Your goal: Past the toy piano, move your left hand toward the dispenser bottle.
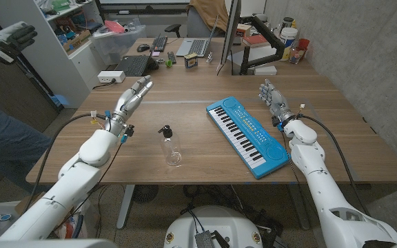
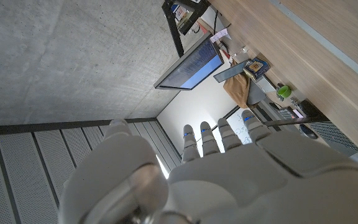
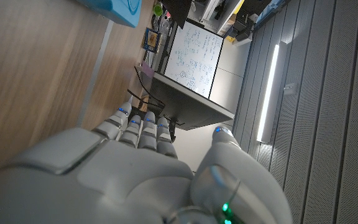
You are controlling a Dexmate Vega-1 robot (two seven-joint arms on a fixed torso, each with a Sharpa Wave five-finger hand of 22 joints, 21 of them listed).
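Clear plastic with a black pump top, the bottle (image 1: 170, 146) stands upright on the wooden table (image 1: 185, 96), off to the thumb side of the left hand (image 1: 132, 96) and back toward that arm's wrist, well apart from the fingers. The left hand holds nothing: its fingers (image 1: 142, 86) are stretched out straight and close together, pointing away from the robot toward the laptops at the far edge, and in the left wrist view the fingers (image 2: 207, 138) reach out the same way, with the thumb (image 2: 126, 155) set apart from them. Beyond the bottle from the left fingers lies the blue piano (image 1: 248, 134), set at a slant on the table, its far end nearest the right hand (image 1: 274, 100). The right hand stands just beside the piano's far corner, apart from it, gripping nothing; its fingers (image 1: 267, 88) point forward and slightly curl, and the right wrist view shows the fingers (image 3: 138, 127) side by side with the thumb (image 3: 225, 146) off to one side. A person's gloved hand (image 1: 5, 38) shows well off past the left fingers, clear of the table.
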